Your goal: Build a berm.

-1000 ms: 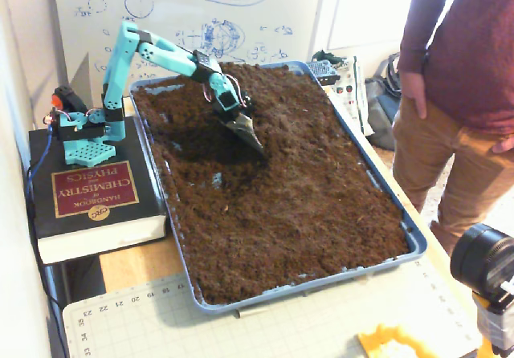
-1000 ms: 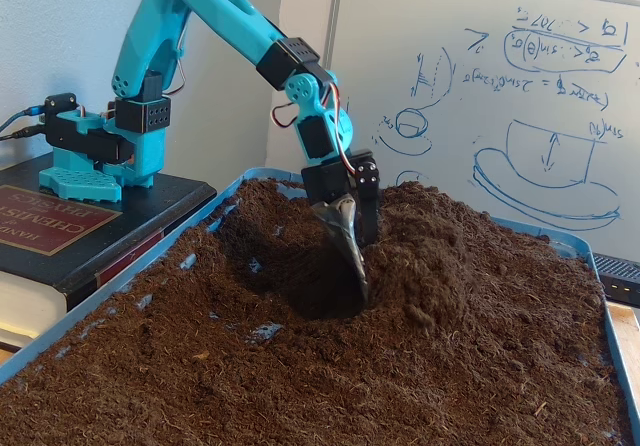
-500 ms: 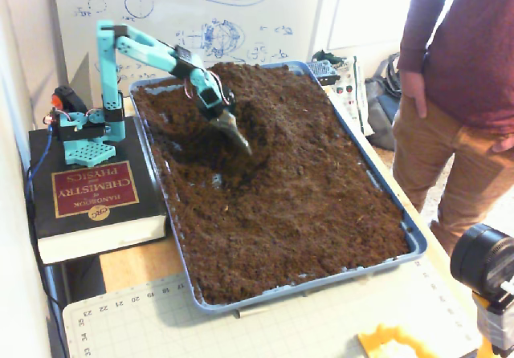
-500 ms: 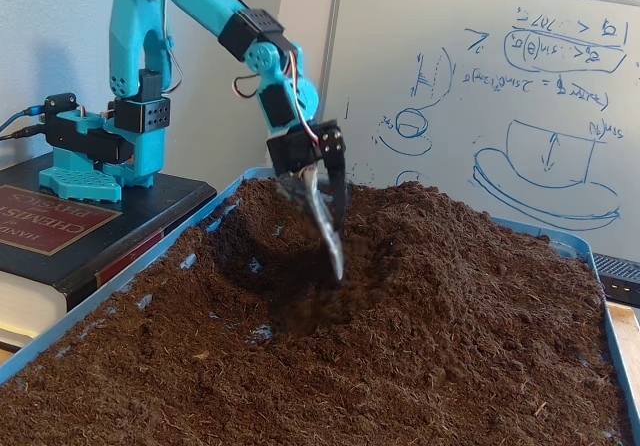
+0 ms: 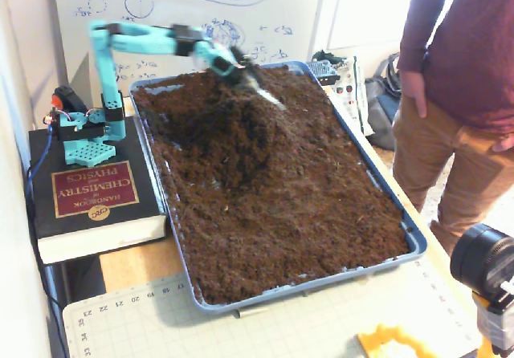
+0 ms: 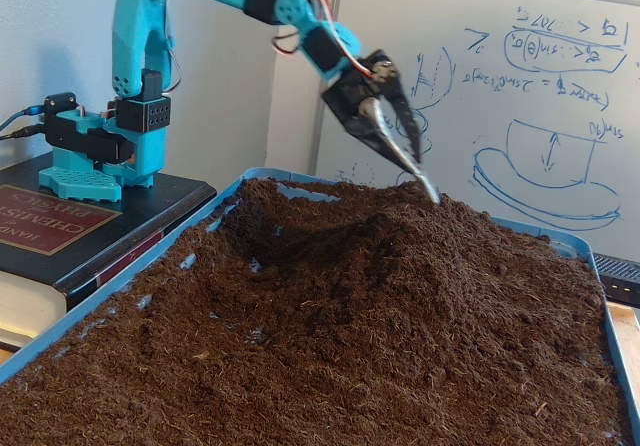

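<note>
We find the berm [image 6: 400,236] as a raised mound of loose dark-brown soil at the far end of the blue tray [image 5: 418,242], nearest the whiteboard [image 6: 520,76]. Its crest sits near the middle of the tray's far width. Just on the arm's side of it lies a scooped hollow [image 6: 265,241]. We judge that the hollow supplied the soil heaped beside it, which would explain why pit and ridge sit touching one another.

The rest of the soil bed [image 5: 297,213] lies lower and roughly level toward the near rim.

The gripper [image 6: 405,156] hangs clear above the berm's crest, tilted tip-down toward the tray's right side. It carries a pale, blade-like scoop finger [image 5: 269,97] which points at the right slope without touching it. We judge this posture suits tipping or releasing soil on top of the ridge. The frames are motion-blurred there, and we see no falling soil. The jaws look close together and nothing is visibly pinched; we cannot tell for certain whether they are fully pressed.

The teal arm's base [image 5: 80,133] stands on a thick chemistry and physics handbook [image 5: 92,193] beside the tray on the worktop. We judge that this lifts the shoulder above the tray rim.

A person [image 5: 458,77] stands at the tray's right side in the higher fixed view, well apart from the arm.
</note>
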You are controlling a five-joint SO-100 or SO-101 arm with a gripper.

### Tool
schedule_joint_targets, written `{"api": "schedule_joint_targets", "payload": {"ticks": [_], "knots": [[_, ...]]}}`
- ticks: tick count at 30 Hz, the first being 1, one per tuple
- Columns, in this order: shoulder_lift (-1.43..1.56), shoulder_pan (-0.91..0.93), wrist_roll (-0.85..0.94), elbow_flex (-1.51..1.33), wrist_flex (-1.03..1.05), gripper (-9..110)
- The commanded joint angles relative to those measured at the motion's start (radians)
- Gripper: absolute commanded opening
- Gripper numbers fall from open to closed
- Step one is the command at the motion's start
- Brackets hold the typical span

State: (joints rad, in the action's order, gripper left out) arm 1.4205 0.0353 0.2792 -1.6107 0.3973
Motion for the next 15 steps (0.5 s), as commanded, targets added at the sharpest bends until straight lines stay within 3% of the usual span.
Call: {"api": "schedule_joint_targets", "payload": {"ticks": [1,8,15], "knots": [[-0.167,-0.031,-0.089,0.44,-0.028,0],[-0.641,0.011,-0.121,0.973,-0.014,0],[-0.977,0.035,-0.121,1.319,-0.028,0]]}}
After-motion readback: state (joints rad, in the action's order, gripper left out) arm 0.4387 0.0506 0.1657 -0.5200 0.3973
